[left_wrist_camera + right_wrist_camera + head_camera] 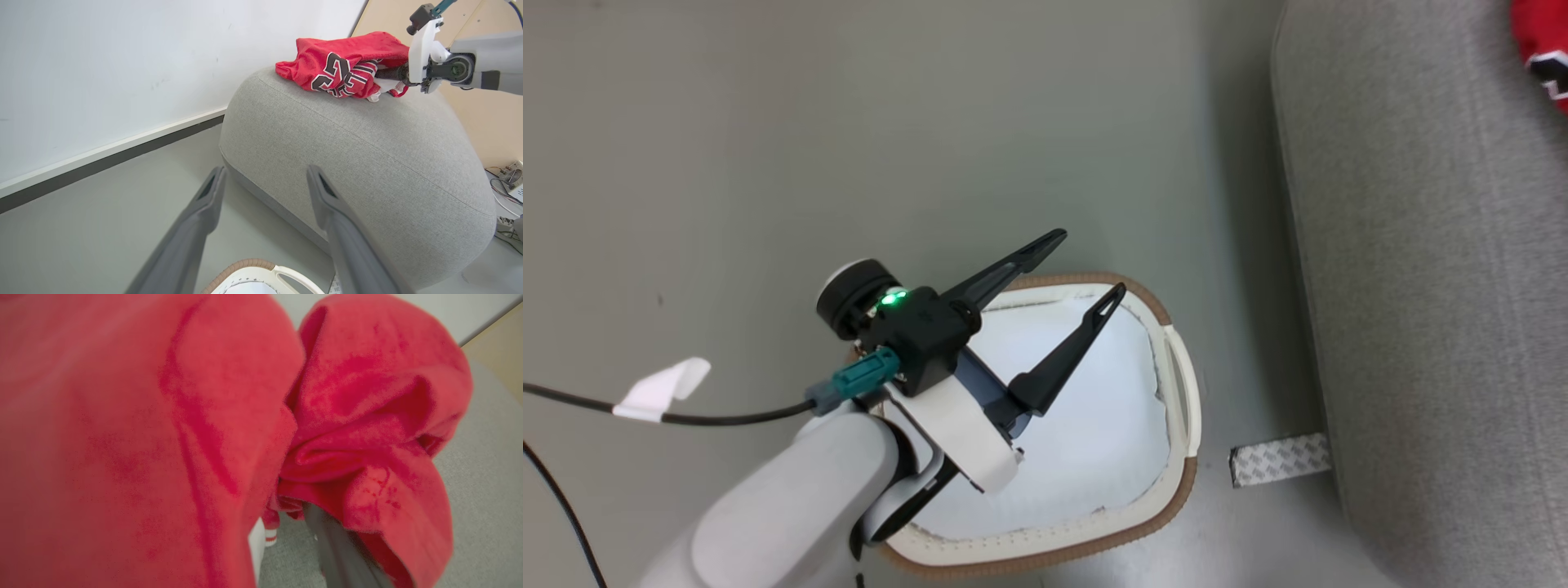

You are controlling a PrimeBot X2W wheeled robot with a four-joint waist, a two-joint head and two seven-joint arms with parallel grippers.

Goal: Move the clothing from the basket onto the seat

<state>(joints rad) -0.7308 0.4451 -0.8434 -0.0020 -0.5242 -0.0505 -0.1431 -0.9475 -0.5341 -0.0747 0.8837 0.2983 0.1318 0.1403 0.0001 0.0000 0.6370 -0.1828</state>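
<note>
Red clothing heaped on top of the grey seat
The left gripper, fingers spread, hangs over the basket rim; the right gripper has its fingers buried in the heap

Pale grey-white plastic forearm; black wrist block with a green light; teal plug on a thin black cable tagged with white tape; two long, dark, tapered fingers.

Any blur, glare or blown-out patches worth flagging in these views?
Head view: sharp, but the bare inside of the basket is blown out nearly white; soft shadow on the floor beside the seat. Left wrist view: evenly lit, jersey numbers legible. Right wrist view: the jersey is right at the lens, soft and out of focus.
</note>
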